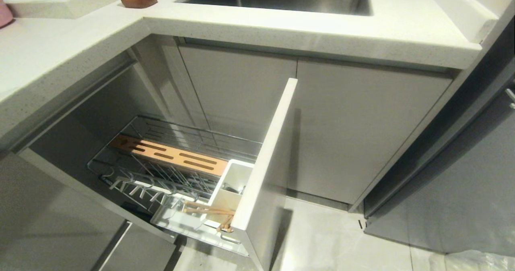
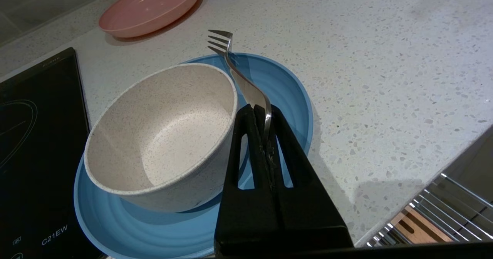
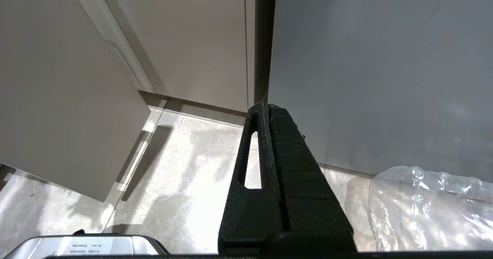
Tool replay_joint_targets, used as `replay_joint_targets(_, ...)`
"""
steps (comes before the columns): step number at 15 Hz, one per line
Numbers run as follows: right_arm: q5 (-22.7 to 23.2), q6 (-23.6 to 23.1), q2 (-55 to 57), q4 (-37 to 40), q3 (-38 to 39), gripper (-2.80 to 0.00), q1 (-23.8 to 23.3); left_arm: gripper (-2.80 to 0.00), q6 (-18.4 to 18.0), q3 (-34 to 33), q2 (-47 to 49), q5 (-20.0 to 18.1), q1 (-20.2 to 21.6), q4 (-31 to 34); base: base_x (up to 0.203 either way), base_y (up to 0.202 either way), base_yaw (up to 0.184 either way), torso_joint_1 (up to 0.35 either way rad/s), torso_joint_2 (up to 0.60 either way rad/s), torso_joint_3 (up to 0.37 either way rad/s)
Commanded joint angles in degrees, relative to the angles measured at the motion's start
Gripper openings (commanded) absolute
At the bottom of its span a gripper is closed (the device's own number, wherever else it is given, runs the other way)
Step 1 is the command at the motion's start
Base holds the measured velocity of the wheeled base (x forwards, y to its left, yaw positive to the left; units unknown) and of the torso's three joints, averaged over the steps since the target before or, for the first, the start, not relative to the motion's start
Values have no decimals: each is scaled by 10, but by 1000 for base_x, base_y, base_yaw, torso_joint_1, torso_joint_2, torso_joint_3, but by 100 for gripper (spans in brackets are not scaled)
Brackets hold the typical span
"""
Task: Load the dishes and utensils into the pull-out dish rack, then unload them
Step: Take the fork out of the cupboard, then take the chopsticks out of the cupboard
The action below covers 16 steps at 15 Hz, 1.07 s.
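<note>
the jaws of the left gripper [image 2: 265,114] are pressed together on the thin handle of a metal fork [image 2: 240,78], so the fork stands up out of the fingertips with its tines high and its neck bent. this gripper hangs above the speckled countertop [image 2: 385,78], over the edge of the blue plate [image 2: 287,93], and the cream bowl [image 2: 161,132] sits inside that plate, very near the black fingers but, as far as i can tell, not touching them. a pink dish [image 2: 150,7] lies farther on the counter and a black cooktop [image 2: 34,155] is beside the plate. in the corner of the left wrist view a part of the wire rack shows below the counter edge. in the head view the pull-out dish rack [image 1: 173,170] is drawn out, the chopsticks [image 1: 209,211] still lie across the front part near the white utensil box [image 1: 227,190], and no plate or bowl stands in the prongs. the right gripper [image 3: 267,107] is parked low near the floor by the cabinet doors, its jaws closed on nothing. i judge the step in hand is unloading the fork. the next move needs the left gripper to open and let it go here, at the plate beside the bowl, without hitting the bowl.
</note>
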<state>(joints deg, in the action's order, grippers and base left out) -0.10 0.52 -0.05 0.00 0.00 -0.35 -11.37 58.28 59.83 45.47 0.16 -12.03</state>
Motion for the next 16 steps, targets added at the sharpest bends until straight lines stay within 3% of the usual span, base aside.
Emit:
replay_joint_targets(1,0,0,0,0,0,-280,0,-280,-1,-8,-1,2,1,0,0,0,0,0,0,0)
replay_joint_targets(7,0,0,0,0,0,-280,0,-280,-2,-12,-1,3,1,6,0,0,0,0,0,0)
replay_joint_targets(8,0,0,0,0,0,-280,0,0,-1,-10,-1,3,1,11,0,0,0,0,0,0)
replay_joint_targets(16,0,0,0,0,0,-280,0,0,-2,4,-3,5,2,11,0,0,0,0,0,0)
